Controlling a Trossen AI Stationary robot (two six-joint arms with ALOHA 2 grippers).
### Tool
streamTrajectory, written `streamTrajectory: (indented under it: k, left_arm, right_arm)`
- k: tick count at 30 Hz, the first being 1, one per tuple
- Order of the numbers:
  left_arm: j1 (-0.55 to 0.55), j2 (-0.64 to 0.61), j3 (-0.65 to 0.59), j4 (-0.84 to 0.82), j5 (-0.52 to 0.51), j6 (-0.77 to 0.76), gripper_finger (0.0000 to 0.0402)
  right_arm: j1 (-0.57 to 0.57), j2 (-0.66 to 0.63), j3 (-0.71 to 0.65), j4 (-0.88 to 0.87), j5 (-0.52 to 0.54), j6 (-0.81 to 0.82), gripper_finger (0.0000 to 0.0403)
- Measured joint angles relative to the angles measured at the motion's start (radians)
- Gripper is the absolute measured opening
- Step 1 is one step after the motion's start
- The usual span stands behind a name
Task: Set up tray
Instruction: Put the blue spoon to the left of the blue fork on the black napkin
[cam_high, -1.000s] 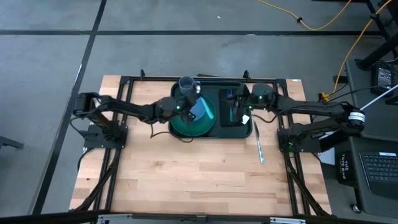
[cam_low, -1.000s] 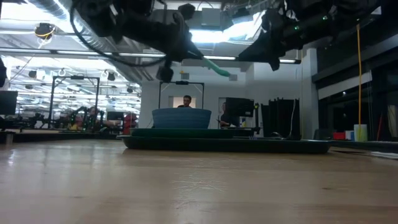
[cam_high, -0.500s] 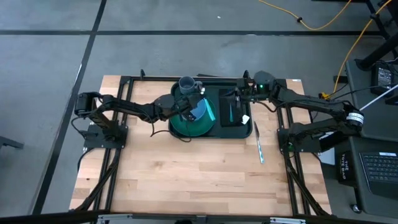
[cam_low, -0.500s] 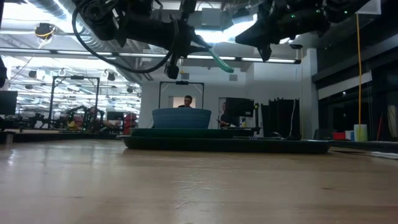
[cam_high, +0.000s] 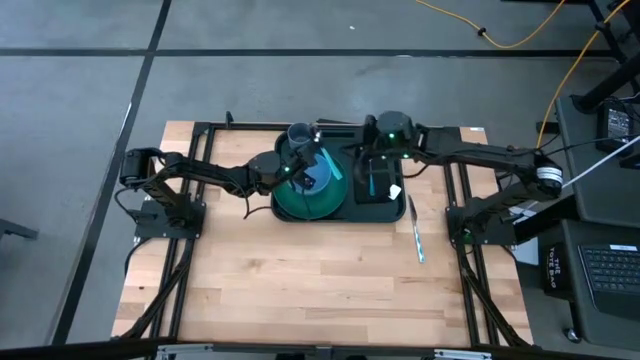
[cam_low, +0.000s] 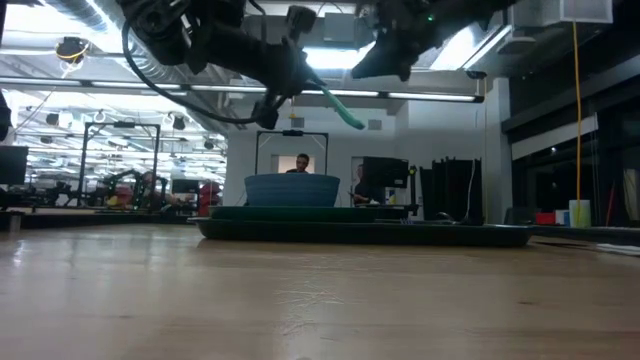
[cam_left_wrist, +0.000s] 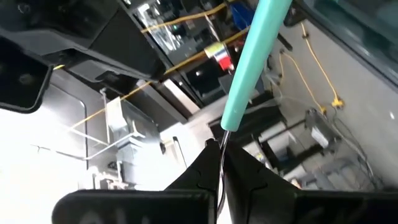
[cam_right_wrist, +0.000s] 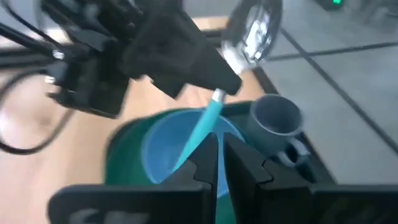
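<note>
From the 9 o'clock side, the left gripper (cam_high: 305, 170) hangs above the blue bowl (cam_high: 318, 178) on the round green plate (cam_high: 300, 205), jaws pinched tight on a teal-handled spoon (cam_low: 338, 106). The tray (cam_high: 345, 215) sits at 12 o'clock on the table (cam_high: 300, 280), cup (cam_high: 301, 134) at its far corner. The right gripper (cam_high: 378, 140) has swung in from 3 o'clock toward that corner — jaws nearly closed, nothing visibly held — likely clearing the napkin (cam_high: 378, 178). A utensil (cam_high: 415, 232) lies off the tray's 3 o'clock rim; open wood lies toward 6 o'clock.
</note>
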Motion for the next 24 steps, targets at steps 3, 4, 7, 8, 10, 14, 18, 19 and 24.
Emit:
streamTrajectory:
  k: [3, 4, 7, 8, 10, 14, 18, 19, 24]
  left_arm:
    - [0.0, 0.0, 0.0, 0.0, -0.027, 0.032, 0.0002]
    - [0.0, 0.0, 0.0, 0.0, -0.033, 0.037, 0.0002]
    - [0.0, 0.0, 0.0, 0.0, -0.049, 0.056, 0.0002]
    - [0.0, 0.0, 0.0, 0.0, -0.051, 0.059, 0.0002]
    - [0.0, 0.0, 0.0, 0.0, -0.053, 0.06, 0.0002]
    - [0.0, 0.0, 0.0, 0.0, -0.054, 0.06, 0.0002]
    - [0.0, 0.0, 0.0, 0.0, -0.054, 0.06, 0.0002]
    - [0.0, 0.0, 0.0, 0.0, -0.054, 0.06, 0.0002]
    - [0.0, 0.0, 0.0, 0.0, -0.075, 0.071, 0.0002]
  right_arm:
    - [0.018, 0.033, 0.05, -0.055, 0.061, -0.052, 0.0031]
    - [0.024, 0.043, 0.061, -0.059, 0.064, -0.072, 0.0031]
    - [0.034, 0.06, 0.078, -0.047, 0.063, -0.081, 0.0031]
    - [0.034, 0.064, 0.084, -0.038, 0.063, -0.081, 0.0031]
    - [0.033, 0.065, 0.09, -0.031, 0.064, -0.081, 0.0031]
    - [0.03, 0.065, 0.092, -0.042, 0.072, -0.081, 0.0032]
    - [0.029, 0.065, 0.092, -0.098, 0.071, -0.153, 0.0058]
    - [0.029, 0.065, 0.092, -0.105, 0.071, -0.157, 0.0071]
    - [0.029, 0.065, 0.092, -0.069, 0.072, -0.079, 0.0141]
